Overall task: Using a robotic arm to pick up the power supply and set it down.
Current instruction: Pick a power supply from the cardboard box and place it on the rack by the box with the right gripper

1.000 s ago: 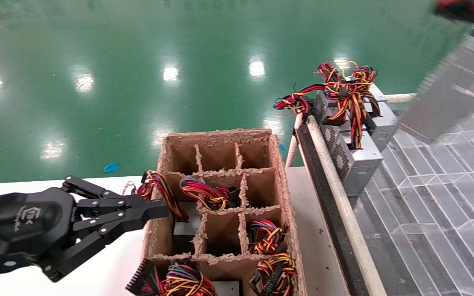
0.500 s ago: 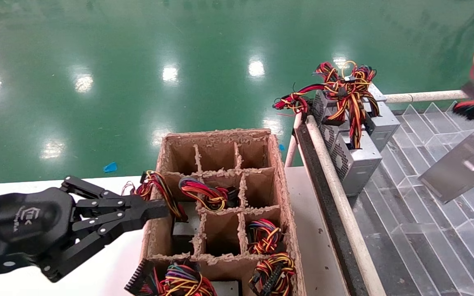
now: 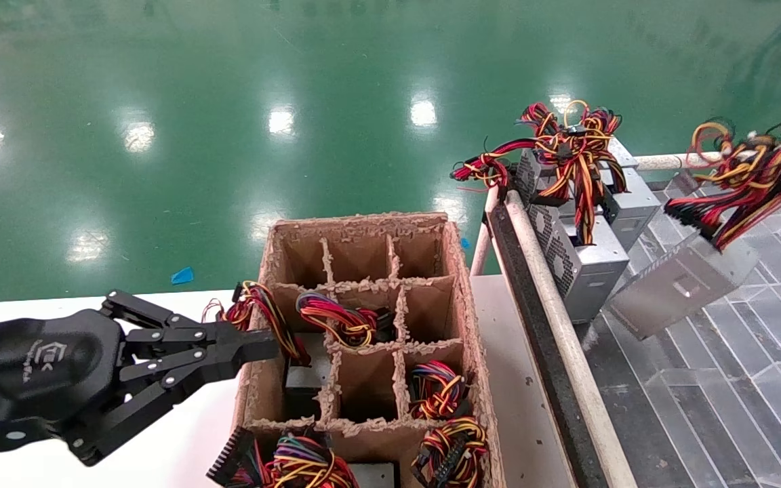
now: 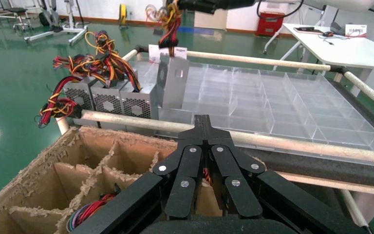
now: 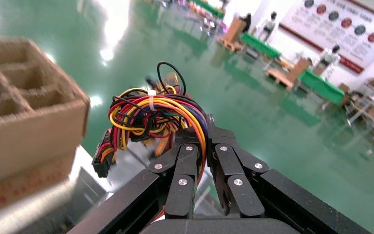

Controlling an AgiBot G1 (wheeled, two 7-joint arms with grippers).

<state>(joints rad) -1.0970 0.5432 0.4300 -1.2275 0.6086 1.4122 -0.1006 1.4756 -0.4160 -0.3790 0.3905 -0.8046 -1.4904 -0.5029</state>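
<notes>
Carried power supply, hung by its wire bundle from the right pincer, which is clamped on those wires. Over the last second it has swung down and leftward to hang low over the clear tray, just beside the row of placed units; set-down appears close. The box dangles below the pincer, tilted. Left pincer rests closed and empty at the cardboard box on the counter.

Left tool closed, right tool clamped.
</notes>
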